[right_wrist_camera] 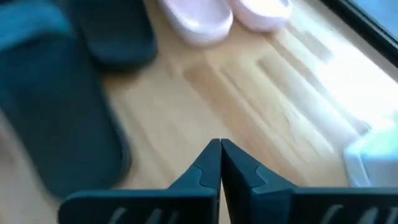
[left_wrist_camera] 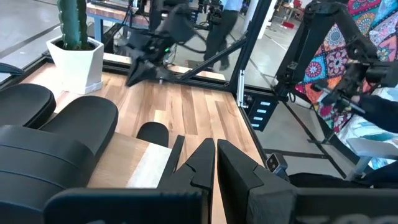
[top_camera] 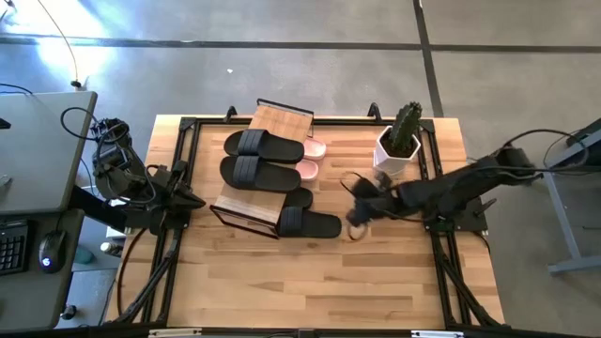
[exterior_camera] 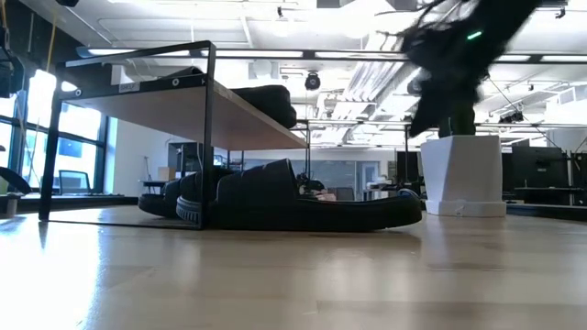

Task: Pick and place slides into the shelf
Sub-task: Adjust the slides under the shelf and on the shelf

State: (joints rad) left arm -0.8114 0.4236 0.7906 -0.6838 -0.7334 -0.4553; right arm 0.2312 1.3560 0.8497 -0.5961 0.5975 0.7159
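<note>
The shelf point(top_camera: 272, 117) stands left of the table's middle. Two black slides point(top_camera: 263, 144) point(top_camera: 258, 172) lie on its top board. Two pink slides point(top_camera: 315, 148) lie beneath it, with their ends sticking out toward the right point(right_wrist_camera: 199, 22). Two more black slides lie flat on the table at the shelf's near right corner point(top_camera: 308, 223) point(top_camera: 299, 197). My right gripper point(top_camera: 362, 214) point(right_wrist_camera: 220, 149) is shut. It hovers above bare wood just right of those two slides. My left gripper point(top_camera: 188, 200) point(left_wrist_camera: 216, 149) is shut and waits by the shelf's near left corner.
A white pot with a cactus point(top_camera: 396, 150) stands at the far right, close behind my right arm point(exterior_camera: 463, 174). Black frame rails point(top_camera: 437, 169) run along the table's sides. Bare wood point(top_camera: 310, 282) stretches along the near half.
</note>
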